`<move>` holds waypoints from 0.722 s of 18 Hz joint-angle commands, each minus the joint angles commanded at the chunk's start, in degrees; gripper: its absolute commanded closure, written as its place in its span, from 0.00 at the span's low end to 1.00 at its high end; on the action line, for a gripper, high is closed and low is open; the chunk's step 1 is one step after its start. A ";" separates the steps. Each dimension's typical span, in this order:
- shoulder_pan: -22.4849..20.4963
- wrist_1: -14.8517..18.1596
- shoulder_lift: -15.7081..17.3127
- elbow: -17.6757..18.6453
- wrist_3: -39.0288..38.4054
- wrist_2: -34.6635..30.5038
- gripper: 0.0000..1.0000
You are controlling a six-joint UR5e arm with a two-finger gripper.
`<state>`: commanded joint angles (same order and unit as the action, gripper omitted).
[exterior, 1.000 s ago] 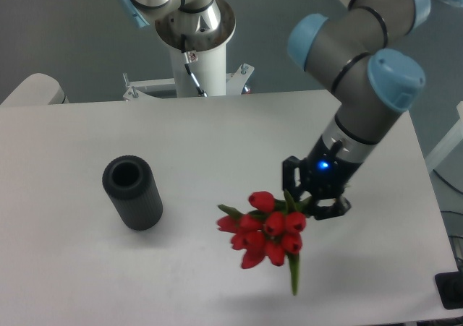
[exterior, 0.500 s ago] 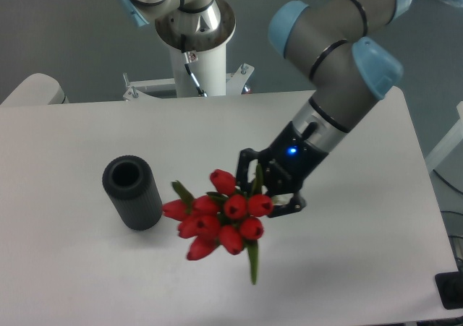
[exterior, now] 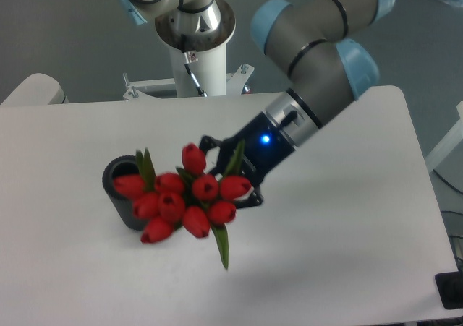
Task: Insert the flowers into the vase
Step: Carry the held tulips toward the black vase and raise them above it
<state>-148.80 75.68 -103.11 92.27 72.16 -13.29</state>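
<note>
My jaws grip the flowers (exterior: 184, 199) by the stems, holding the bunch in the air above the table (exterior: 347, 217). My gripper (exterior: 230, 173) sits just right of the red buds, a blue light glowing on my wrist. The buds overlap the vase (exterior: 119, 189), which stands upright on the table's left part, its mouth partly hidden behind the leftmost buds and leaves.

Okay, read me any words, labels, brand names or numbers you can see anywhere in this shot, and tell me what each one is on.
None: no readable text, label, brand or number shows anywhere.
The vase is plain and ribbed, and the flowers carry no tag.
The tool shows only a blue light, not a sign.
The table is bare of markings.
</note>
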 joint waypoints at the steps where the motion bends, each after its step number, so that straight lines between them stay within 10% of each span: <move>1: -0.09 -0.61 1.14 1.67 0.00 1.32 0.95; 13: 1.66 -4.83 8.62 14.08 0.00 7.40 0.94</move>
<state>-147.14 70.84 -94.49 106.34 72.16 -5.89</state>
